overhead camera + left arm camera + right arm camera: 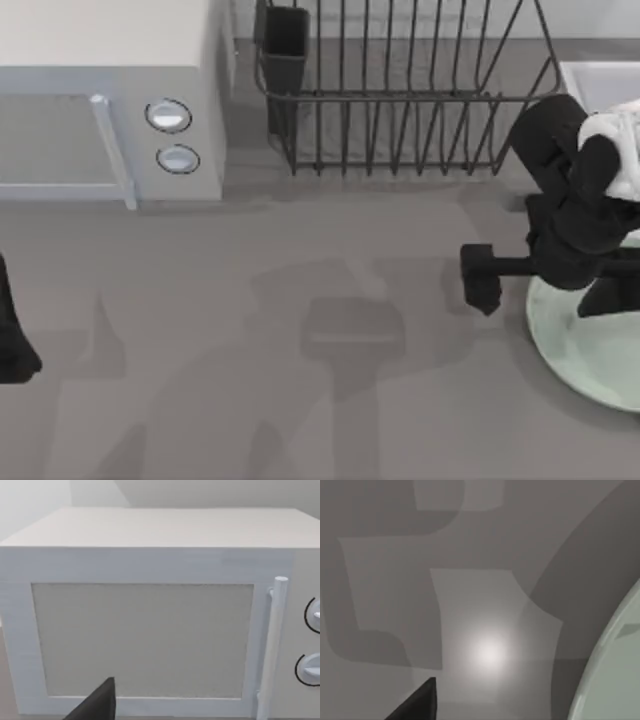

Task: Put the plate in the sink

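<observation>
Plate (585,345) on table (300,350), outside sink (600,85)

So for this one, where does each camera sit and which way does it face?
Top view: above the table, looking down on microwave, dish rack, plate; right tool reaches over the plate's edge, left arm at the left edge.
Left wrist view: faces the microwave door; a dark fingertip shows.
Right wrist view: looks at the tabletop and plate rim.
Top and right wrist views share the plate.

plate (580,350): glossy, smooth | table (300,400): matt grey | dish rack (400,100): dark wire
</observation>
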